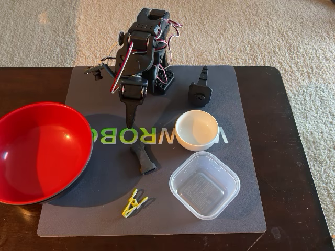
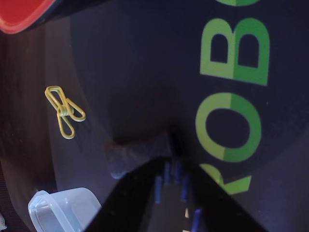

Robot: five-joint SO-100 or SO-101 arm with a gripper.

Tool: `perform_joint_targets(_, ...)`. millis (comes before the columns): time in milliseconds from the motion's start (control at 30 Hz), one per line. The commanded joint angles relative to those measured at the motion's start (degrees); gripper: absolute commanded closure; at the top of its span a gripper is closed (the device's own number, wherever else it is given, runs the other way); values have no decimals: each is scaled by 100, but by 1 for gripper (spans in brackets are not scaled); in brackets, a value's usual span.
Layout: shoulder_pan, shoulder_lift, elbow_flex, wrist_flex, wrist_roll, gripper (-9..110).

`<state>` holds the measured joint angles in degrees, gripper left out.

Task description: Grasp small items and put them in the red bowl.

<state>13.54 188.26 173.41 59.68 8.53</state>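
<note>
The red bowl point(image 1: 39, 151) is empty, so nothing is done yet. The short black cylinder point(image 1: 143, 159) lies just below the gripper point(image 1: 130, 121), whose fingers look pressed together, grasping nothing. The yellow clip point(image 1: 134, 203), white bowl point(image 1: 197, 129) and clear container point(image 1: 204, 184) wait further off.

Arm point(image 1: 144, 47): all-black plastic, blocky servo housings stacked w/ boxy brackets. Red, white & black wire bundles loop along the upper links and down one side. End effector point(image 1: 130, 119): black, tapers to a narrow point. In wrist view its fingers point(image 2: 140, 193) are dark wedges w/ small blue ridges on inner faces.
</note>
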Motion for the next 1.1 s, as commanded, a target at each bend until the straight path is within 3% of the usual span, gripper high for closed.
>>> perform_joint_targets(0,114,26,-26,-53,26,101)
perform_joint_targets(300,-62,26,-26,-53,167,101)
perform_joint_targets(433,-1222,44,79,-53,1846,101)
perform_joint_targets(533,-2259,53,510,176,5010,101)
perform_joint_targets(567,-2505,53,510,448,5432,101)
perform_joint_targets(900,-2584,62,-360,272,4342,101)
perform_joint_targets(967,-2303,62,-879,229,3630,101)
perform_joint_targets(1000,-1934,62,-1204,211,2769,101)
perform_joint_targets(1033,-1661,53,-1582,290,2399,97)
perform_joint_targets(1067,-1635,53,-1942,413,2399,101)
